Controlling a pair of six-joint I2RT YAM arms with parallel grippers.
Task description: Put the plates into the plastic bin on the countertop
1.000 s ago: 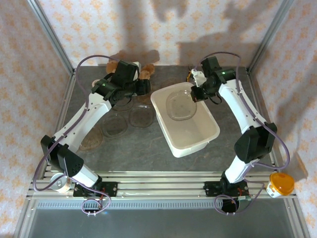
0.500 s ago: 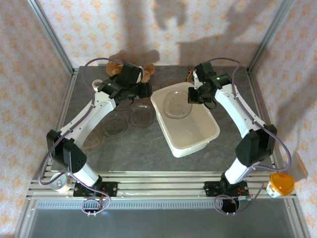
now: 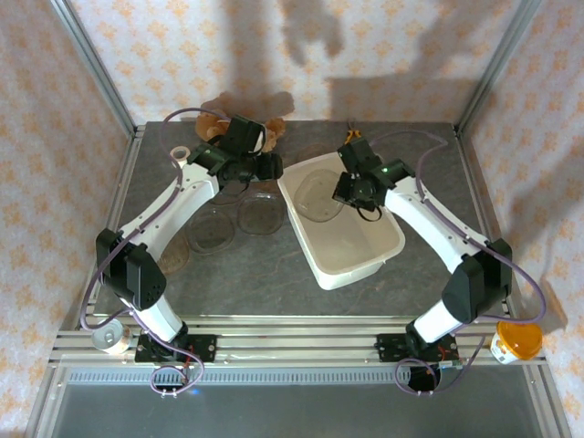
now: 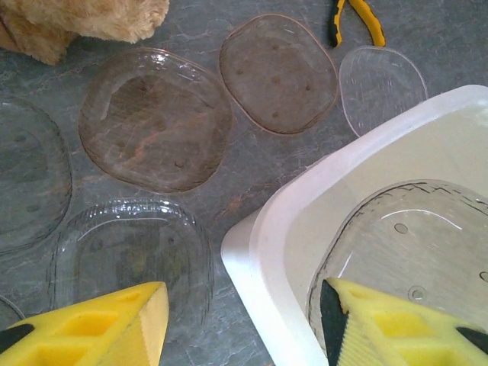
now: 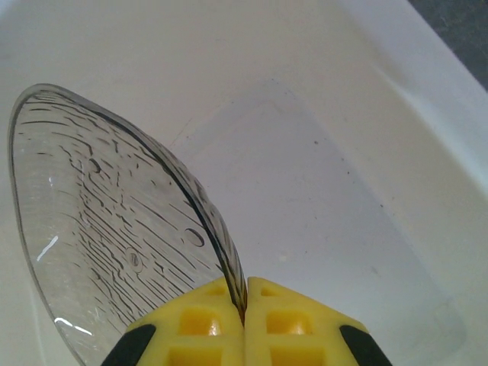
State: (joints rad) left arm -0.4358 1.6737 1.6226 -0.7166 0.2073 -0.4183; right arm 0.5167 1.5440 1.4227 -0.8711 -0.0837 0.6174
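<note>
Clear plastic catches our eye at the right wrist: the right gripper (image 5: 244, 293) pinches shut on the rim of a plate (image 5: 114, 229), tilted inside the plastic bin (image 5: 328, 99). At the left wrist, the left gripper (image 4: 240, 293) spreads wide and empty above the bin's corner and loose plates (image 4: 156, 118) on the countertop (image 4: 252, 164).

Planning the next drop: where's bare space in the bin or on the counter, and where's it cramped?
Free: near half of the plastic bin, floor bare to its front wall; the countertop strip between bin and front rail. Crowded: left of the bin, plates close together back to the plush toy; the bin's far end, where the right gripper grips a plate.
</note>
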